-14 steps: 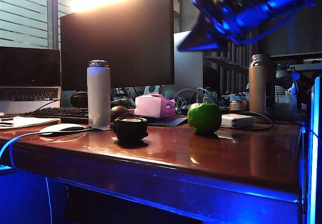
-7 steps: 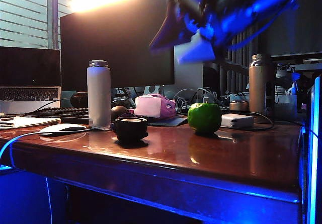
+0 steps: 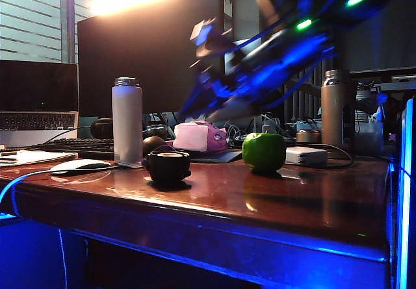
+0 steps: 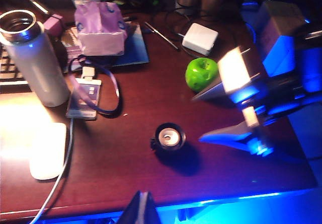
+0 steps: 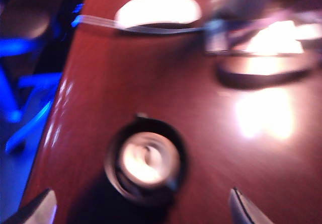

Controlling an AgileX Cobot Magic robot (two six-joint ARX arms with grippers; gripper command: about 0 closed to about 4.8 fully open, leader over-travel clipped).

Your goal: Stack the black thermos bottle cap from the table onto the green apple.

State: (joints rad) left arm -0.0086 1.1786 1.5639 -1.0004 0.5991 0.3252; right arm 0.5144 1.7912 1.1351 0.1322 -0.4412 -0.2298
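A glossy reddish-brown wooden desk [image 3: 273, 201] with a thick rounded front edge carries a black thermos bottle cap [image 3: 168, 165] standing open side up near that edge. A green apple [image 3: 264, 152] sits well apart from it. Farther back stand a white thermos bottle [image 3: 127, 121], a white mouse [image 3: 79, 165], a pink pouch [image 3: 198, 137] and a white adapter [image 3: 305, 156].

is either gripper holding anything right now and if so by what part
Nothing is held. The right gripper hangs open above the black thermos bottle cap; the left gripper shows nothing in it.
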